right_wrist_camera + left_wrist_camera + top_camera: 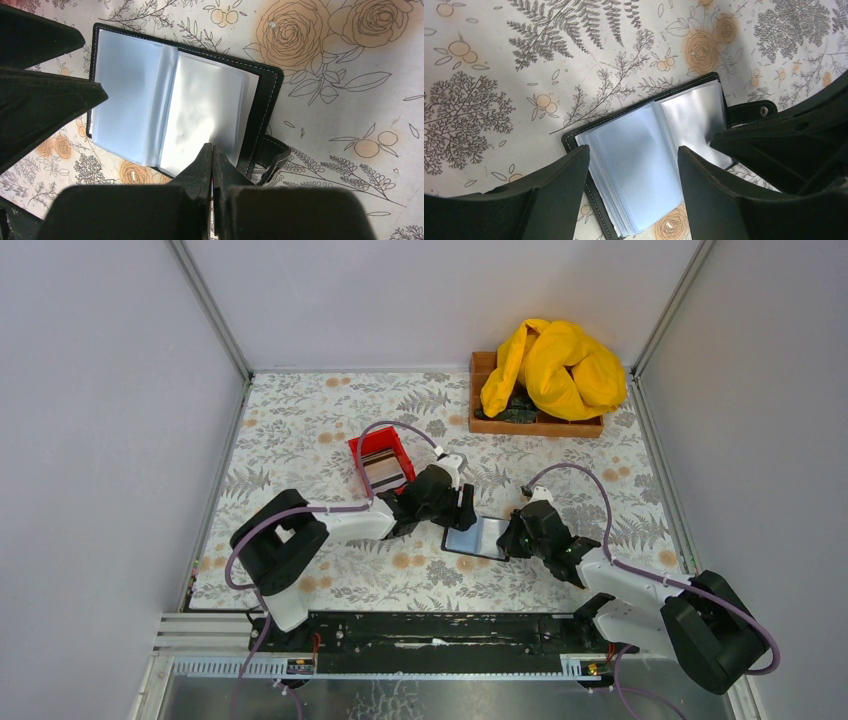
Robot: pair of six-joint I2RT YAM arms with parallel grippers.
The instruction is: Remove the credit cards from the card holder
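Note:
The card holder (478, 537) lies open on the flowered cloth, its black cover down and its clear, grey-blue sleeves (639, 155) facing up. No card shows in the sleeves (200, 115) on top. My left gripper (633, 150) hangs open just above the holder's left half, one finger on each side of the sleeve stack, holding nothing. My right gripper (212, 146) is shut, its tips on the right-hand sleeve near the cover's edge. Flat grey and tan credit cards (384, 470) lie in a red bin.
The red bin (372, 447) stands just behind my left gripper (462, 515). A wooden tray (480, 420) with a yellow cloth (555, 365) sits at the back right. The holder's snap strap (272, 152) sticks out on its right side. Walls close in the cloth.

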